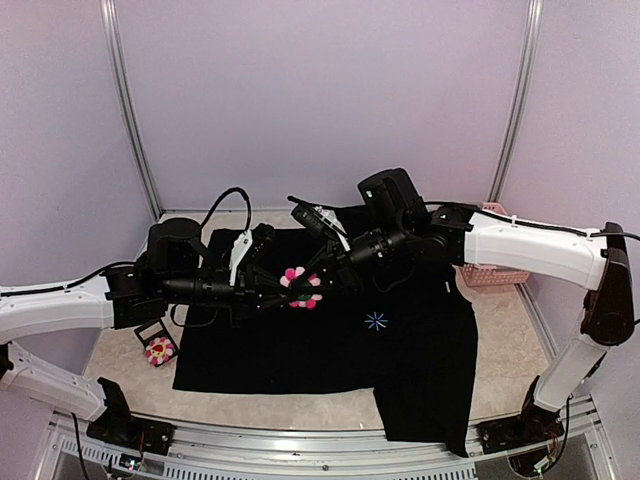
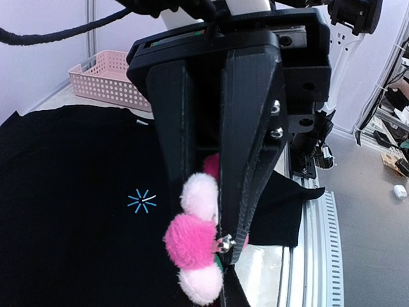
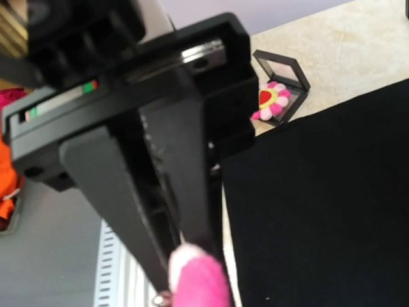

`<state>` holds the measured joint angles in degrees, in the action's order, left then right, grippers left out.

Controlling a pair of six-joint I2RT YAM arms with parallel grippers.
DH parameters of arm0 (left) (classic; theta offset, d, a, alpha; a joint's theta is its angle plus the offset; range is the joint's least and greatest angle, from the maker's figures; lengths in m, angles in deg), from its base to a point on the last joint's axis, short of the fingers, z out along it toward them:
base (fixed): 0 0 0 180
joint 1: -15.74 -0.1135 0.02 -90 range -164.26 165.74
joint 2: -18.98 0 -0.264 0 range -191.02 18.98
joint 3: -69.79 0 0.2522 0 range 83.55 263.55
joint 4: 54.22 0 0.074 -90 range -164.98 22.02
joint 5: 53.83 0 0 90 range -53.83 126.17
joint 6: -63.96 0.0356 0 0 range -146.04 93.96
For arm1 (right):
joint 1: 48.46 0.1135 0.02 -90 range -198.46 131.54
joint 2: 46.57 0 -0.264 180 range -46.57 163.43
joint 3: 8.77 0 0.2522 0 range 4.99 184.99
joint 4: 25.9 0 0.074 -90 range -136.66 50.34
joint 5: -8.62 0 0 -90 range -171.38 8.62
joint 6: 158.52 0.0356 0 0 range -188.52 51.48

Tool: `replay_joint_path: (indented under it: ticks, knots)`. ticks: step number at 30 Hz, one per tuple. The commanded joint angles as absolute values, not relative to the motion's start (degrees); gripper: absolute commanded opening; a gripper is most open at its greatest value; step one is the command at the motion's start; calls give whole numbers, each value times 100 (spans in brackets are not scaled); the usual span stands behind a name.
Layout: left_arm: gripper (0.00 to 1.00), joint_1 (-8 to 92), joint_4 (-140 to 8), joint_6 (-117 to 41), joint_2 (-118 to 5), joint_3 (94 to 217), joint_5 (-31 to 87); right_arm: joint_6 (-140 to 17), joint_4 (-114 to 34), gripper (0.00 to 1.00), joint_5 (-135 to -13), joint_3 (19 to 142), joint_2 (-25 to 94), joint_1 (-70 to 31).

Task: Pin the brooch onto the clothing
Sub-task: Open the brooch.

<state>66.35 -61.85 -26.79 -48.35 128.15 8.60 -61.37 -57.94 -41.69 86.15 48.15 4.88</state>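
The brooch point(image 1: 300, 287), a pink and white plush flower, is held high above the black T-shirt point(image 1: 300, 350), left of its light-blue starburst point(image 1: 376, 320). My left gripper point(image 1: 274, 295) comes from the left and is shut on it. In the left wrist view the petals point(image 2: 188, 240) bulge out beside the closed fingers point(image 2: 252, 166), with a metal pin clasp point(image 2: 225, 242) at the tips. My right gripper point(image 1: 320, 276) meets the brooch from the right. In the right wrist view its jaws stand narrow, and a pink petal point(image 3: 198, 278) sits at their tips by the frame's bottom edge.
A second flower brooch point(image 1: 158, 350) lies in an open black box off the shirt's left edge, also in the right wrist view point(image 3: 273, 99). A pink basket point(image 1: 490, 275) stands at the back right behind the right arm. The shirt's right side hangs over the table's front rail.
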Motion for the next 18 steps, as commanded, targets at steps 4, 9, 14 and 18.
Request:
replay_joint_path:
  ticks: [4,9,14,18]
  knots:
    - [0,7002,-5449,-2316,-4580,12978,462,-5365,-5680,0,-4840,8388,5225,49]
    - [0,7039,-5497,-2286,-4665,13017,488,-5288,-5483,0,-4533,8439,5378,49]
    - [0,7039,-5489,-2279,-4703,13024,514,-5205,-5290,13,-4448,8455,5478,43]
    - [0,7058,-5480,-2244,-4698,13038,514,-5082,-5176,24,-4420,8495,5601,49]
